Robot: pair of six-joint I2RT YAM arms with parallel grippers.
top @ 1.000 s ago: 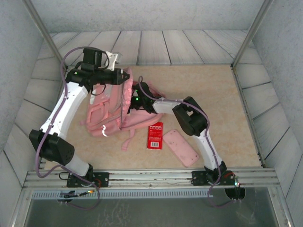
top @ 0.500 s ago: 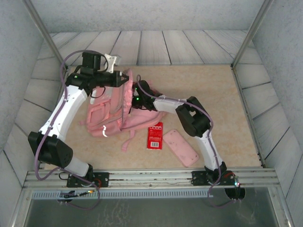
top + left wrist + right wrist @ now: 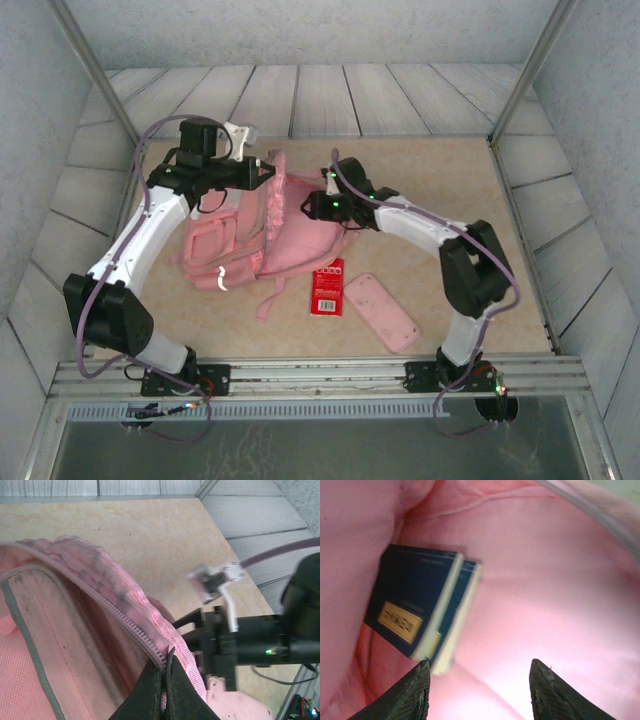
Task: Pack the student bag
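Beige tabletop (image 3: pixel 450 200). Right gripper (image 3: pixel 479 670) has just opened and drawn back; blurred dark blue book (image 3: pixel 415 605) apparently lies released inside student bag (image 3: pixel 228 238), just ahead. Left gripper (image 3: pixel 165 680) clamps its zipper rim (image 3: pixel 135 625).

Versus one second earlier: jaws of right gripper (image 3: pixel 479 692) parted wider, clear of dark blue book (image 3: pixel 415 605) inside student bag (image 3: pixel 225 235); right elbow swung outward to the right, wrist drawn back to bag's rim.

Inside the student bag (image 3: pixel 555 590), the dark blue object (image 3: pixel 420 607) at centre left was blurred, its yellow label unreadable. Print on the red packet (image 3: pixel 327 287) was too small to be read.
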